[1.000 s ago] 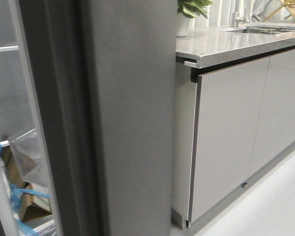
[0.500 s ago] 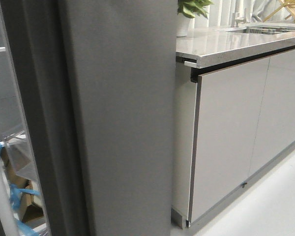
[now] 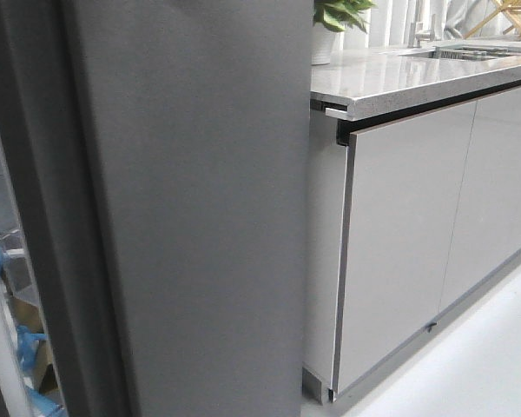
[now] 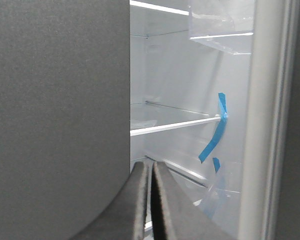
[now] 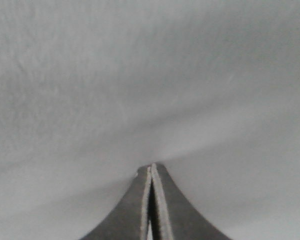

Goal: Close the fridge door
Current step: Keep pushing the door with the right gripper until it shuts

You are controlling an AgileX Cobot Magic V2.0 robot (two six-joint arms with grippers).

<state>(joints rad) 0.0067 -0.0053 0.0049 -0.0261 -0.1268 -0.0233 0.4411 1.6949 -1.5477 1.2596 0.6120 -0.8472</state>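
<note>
Presently I am pressing my right end effector (image 5: 151,170), fingers together, flat against the fridge door (image 3: 191,217) so the tip pushes rather than grips; my left end effector (image 4: 150,172), likewise pinched empty, is facing the narrowing interior gap.

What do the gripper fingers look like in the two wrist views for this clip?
The left gripper has two dark charcoal fingers, matte, flaring wide at the base and narrowing to thin tips. The right gripper has the same curved, tapering shape in dark grey, with pale lining along the inner edges. No cables or markings show. Neither arm appears in the front view.
</note>
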